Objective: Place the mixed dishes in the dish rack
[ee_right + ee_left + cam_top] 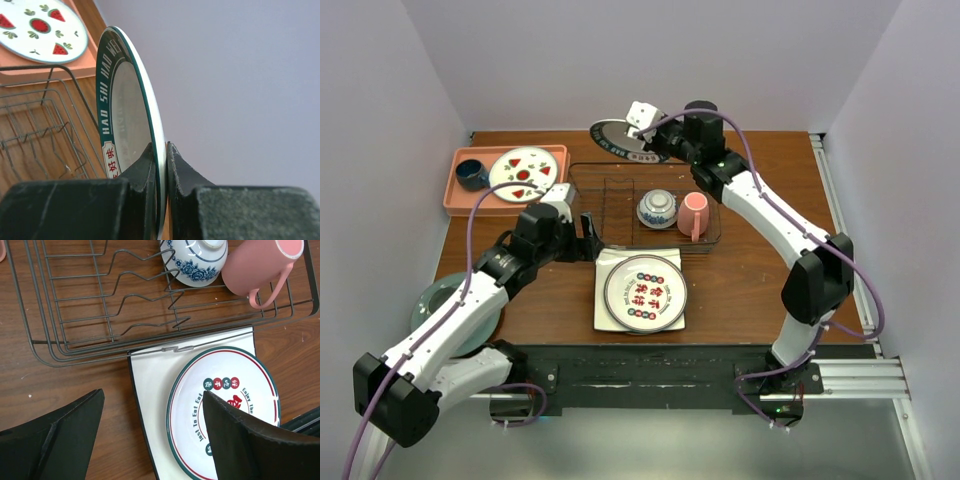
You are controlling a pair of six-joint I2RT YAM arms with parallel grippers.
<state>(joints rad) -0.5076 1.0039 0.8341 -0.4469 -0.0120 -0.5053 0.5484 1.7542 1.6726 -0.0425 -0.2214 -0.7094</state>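
Near left, the pale green round plate is half hidden under the left arm. The left gripper hangs with fingers spread by the far left corner of the white square plate, which carries a round green-edged plate. Farther, the thin-wire dish rack holds the patterned bowl and pink mug. At the far edge the right gripper pinches the glossy dark-rimmed lettered plate, its upper right rim hidden by the gripper.

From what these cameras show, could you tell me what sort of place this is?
Probably a robot lab's test cell: blank walls box in a wooden table, with two bolted arms and a wire dish rack.
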